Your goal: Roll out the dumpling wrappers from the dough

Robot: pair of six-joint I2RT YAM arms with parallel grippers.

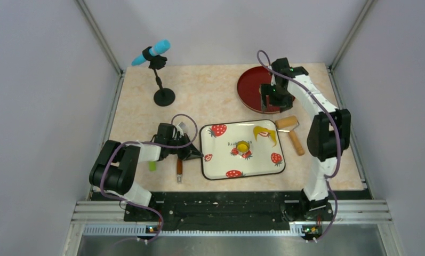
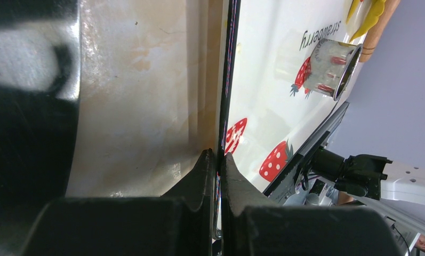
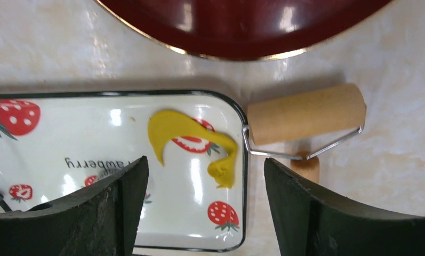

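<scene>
The dough [image 3: 170,122] lies as a thin bright yellow strip, bent like a hook, in the far right corner of the tray, partly over one printed strawberry, and its thicker end reaches close to the tray's right rim. The beige marbled table [image 1: 210,101] carries everything. The white tray [image 1: 221,154] with black rim and red strawberry prints sits in the middle, in front of the two arms. A round dark red plate [image 1: 250,85] lies at the far right of the table, apart from the tray. The right gripper [image 3: 205,170] hangs above the near edge of this plate; its two fingers are spread wide and nothing is between them. The left gripper [image 2: 219,160] is low at the left side of the tray, its fingers pressed together on the black rim, so it pinches the tray's edge. A blue microphone [image 1: 155,52] stands on a black stand at the far left. The tan wooden roller [image 3: 306,113] lies on the table just beside the tray's far right corner, near the dough but not touching it. A small metal ring [image 2: 335,66] stands on the tray near its centre, and the top view shows a yellow piece [image 1: 243,144] inside it; I cannot tell its shape. A brown-handled tool [image 1: 179,169] lies on the table beside the left gripper
</scene>
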